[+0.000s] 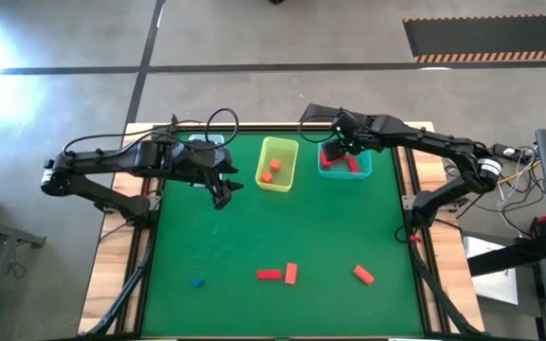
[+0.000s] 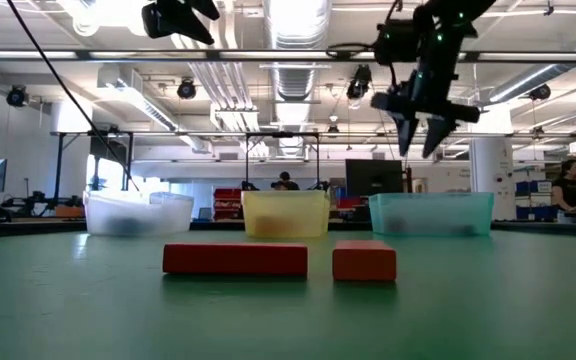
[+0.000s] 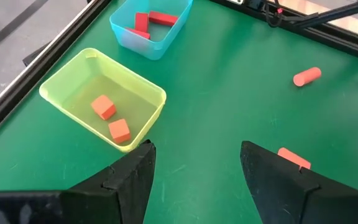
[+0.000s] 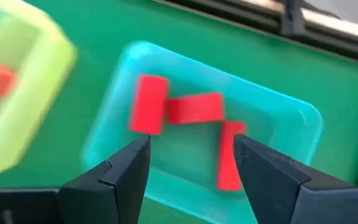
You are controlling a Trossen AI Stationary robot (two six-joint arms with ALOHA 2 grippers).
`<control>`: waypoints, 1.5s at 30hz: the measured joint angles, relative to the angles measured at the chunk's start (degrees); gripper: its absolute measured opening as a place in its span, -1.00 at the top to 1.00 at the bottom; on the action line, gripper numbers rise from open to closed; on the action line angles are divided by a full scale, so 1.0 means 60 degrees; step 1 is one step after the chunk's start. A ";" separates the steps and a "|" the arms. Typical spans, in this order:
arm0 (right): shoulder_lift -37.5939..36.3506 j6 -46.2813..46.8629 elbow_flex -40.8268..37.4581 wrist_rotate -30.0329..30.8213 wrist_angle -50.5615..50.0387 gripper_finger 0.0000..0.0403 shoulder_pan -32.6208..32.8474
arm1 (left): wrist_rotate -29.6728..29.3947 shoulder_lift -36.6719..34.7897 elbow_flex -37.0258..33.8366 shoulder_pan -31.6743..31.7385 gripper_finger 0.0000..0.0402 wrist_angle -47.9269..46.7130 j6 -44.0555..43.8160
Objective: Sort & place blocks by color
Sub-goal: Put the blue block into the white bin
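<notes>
My right gripper is open and empty above the teal bin, which holds three red blocks; in the high view the gripper stands over the bin at the far right. My left gripper is open and empty, held high above the green mat, near the yellow bin, which holds two orange blocks. On the mat near the front lie a blue block, a red bar and two orange blocks.
A clear-bluish bin stands at the far left, partly under my left arm in the high view. The three bins line the mat's far edge. The table's black frame rails run along both sides. Bare green mat lies between the bins and the front blocks.
</notes>
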 joint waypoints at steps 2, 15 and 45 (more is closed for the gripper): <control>0.0000 0.0139 0.0264 0.0001 0.0032 -0.07 0.0308 | 0.0000 0.0128 -0.0005 0.0000 -0.09 0.0023 -0.0123; 0.0000 0.1373 0.0679 0.0218 0.0077 -0.07 0.2326 | 0.1733 0.0349 -0.1597 -0.0054 -0.09 -0.0104 -0.2771; 0.0000 0.1482 0.0606 0.0845 0.0219 -0.07 0.2720 | 0.1324 0.0845 -0.4944 -0.8089 -0.09 0.1841 -0.5019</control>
